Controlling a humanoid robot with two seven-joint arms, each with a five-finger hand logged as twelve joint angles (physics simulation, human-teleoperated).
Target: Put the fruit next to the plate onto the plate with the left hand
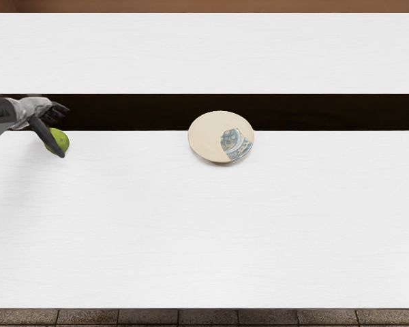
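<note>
Fruit (pixel 61 139) is what I'm watching: small, green, tucked directly under the left hand (pixel 46 117), whose arm reaches in from the left edge of my feed. The hand is open around it, not yet closed. The dark fingers curl over the top of the fruit, and one long finger (pixel 54 146) slants down across its near face, ending just past its lower edge. Green skin shows on both sides of that finger. From what shows, the fruit reads as close to round, and with so much of it covered I can't honestly call a long axis or say which way any stem end points. It sits at the back edge of the white table (pixel 204 225), where the surface meets a dark gap (pixel 327 112), and a second white surface (pixel 204 54) lies beyond that gap. The plate (pixel 208 133) is well off to the right of the hand, at about the same depth, overlapping the same back edge. It is cream-coloured and round, with a blue patterned patch (pixel 235 144) on the side farther from the hand. Fruit and plate are well apart, with bare white tabletop between them.
</note>
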